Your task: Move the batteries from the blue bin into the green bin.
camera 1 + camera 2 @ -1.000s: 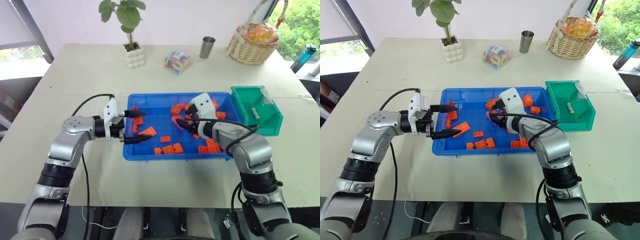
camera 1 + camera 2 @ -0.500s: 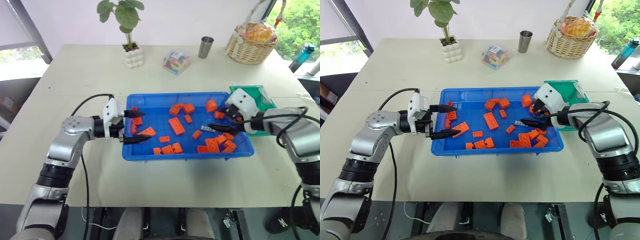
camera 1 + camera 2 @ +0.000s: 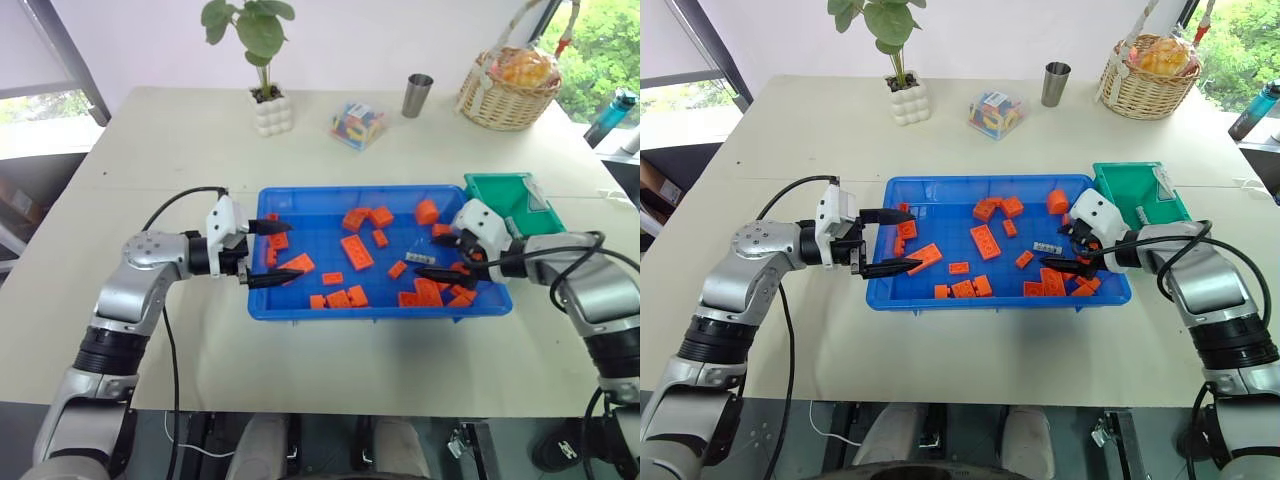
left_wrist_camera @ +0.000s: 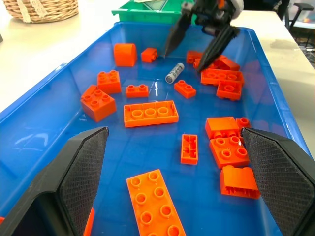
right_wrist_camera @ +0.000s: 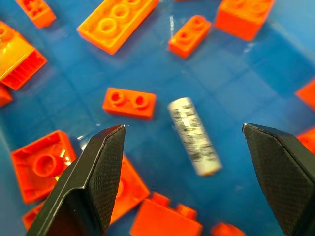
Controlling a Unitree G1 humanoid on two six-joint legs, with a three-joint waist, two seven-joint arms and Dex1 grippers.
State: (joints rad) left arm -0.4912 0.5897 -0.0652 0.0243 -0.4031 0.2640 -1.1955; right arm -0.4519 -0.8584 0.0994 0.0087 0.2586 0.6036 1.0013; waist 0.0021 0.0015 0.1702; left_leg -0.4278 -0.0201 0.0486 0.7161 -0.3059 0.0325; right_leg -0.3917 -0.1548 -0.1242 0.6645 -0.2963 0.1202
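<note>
Desk (image 3: pixel 150 150) and blue bin (image 3: pixel 300 310) are seen; the right end effector (image 3: pixel 437 257), spread wide, is poised around a battery (image 5: pixel 193 135). Closing, then carrying toward the green bin (image 3: pixel 492 192) at two o'clock, is judged next. The left end effector (image 3: pixel 270 250) is spread empty.

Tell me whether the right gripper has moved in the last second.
Yes. The right gripper went from the middle of the blue bin to its right end, beside the green bin, and now stands open over a battery.

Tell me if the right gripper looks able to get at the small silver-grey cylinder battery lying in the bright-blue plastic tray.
Probably yes. The right gripper hangs open just above the silver-grey cylinder battery, which lies bare on the bright-blue plastic tray floor between its fingers; orange toy bricks sit close but apart from it.
</note>
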